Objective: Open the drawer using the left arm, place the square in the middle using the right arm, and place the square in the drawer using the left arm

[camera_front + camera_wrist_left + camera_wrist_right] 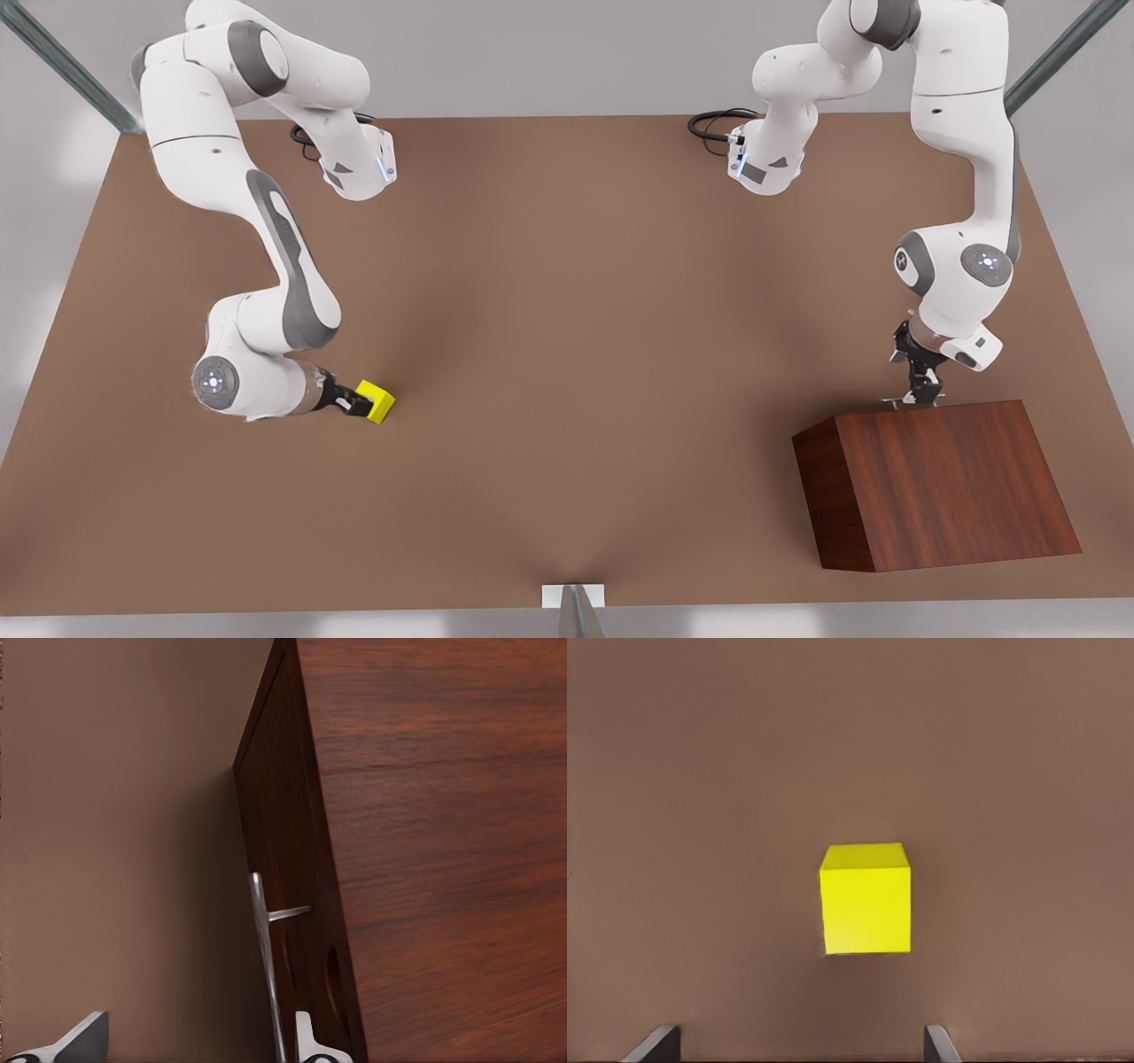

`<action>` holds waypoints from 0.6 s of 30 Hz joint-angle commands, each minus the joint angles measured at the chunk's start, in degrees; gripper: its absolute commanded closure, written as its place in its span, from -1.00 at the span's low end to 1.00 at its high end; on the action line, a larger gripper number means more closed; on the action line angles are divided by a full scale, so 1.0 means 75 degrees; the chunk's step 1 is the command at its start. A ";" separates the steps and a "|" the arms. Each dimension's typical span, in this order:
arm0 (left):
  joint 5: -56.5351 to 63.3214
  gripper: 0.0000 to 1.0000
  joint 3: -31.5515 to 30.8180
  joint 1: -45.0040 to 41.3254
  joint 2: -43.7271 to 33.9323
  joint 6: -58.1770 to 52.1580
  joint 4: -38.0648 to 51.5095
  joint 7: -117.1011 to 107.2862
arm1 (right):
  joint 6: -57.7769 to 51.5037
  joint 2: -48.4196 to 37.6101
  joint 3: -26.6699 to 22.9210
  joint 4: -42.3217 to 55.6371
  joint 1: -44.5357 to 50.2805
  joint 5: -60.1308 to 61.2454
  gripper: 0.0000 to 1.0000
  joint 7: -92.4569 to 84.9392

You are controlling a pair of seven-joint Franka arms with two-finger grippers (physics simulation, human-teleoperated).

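The yellow square (378, 401) rests on the brown table at the front view's left. My right gripper (353, 404) hovers just beside it, open; in the right wrist view the square (866, 899) lies ahead of the spread fingertips (656, 1043), not between them. The wooden cabinet (939, 483) stands at the front view's right, its drawer (283, 842) shut. My left gripper (921, 392) is at the cabinet's far face, open, with the silver handle (266, 966) passing between its fingers (306, 1041). The middle (567, 354) of the table is bare.
Both arm bases stand at the table's far edge, with black cables (718, 124) beside them. A small white bracket (573, 595) sits at the near edge. Metal frame struts (62, 62) cross the upper corners.
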 commanded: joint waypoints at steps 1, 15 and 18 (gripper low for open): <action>0.0001 -1.00 0.0000 0.0000 0.0000 0.0000 0.0004 0.0000 | -0.0004 0.0040 0.0000 0.0052 0.0036 -0.0006 -1.00 0.0010; 0.0001 -1.00 0.0012 0.0047 -0.0094 -0.0246 -0.0312 -0.0012 | 0.1613 0.1002 -0.0293 -0.0346 -0.0081 -0.1306 -1.00 -0.0974; 0.0001 -1.00 0.0012 0.0082 -0.0282 -0.0281 -0.0488 0.0000 | 0.1637 0.1014 -0.0281 -0.0510 -0.0057 -0.1377 -1.00 -0.0880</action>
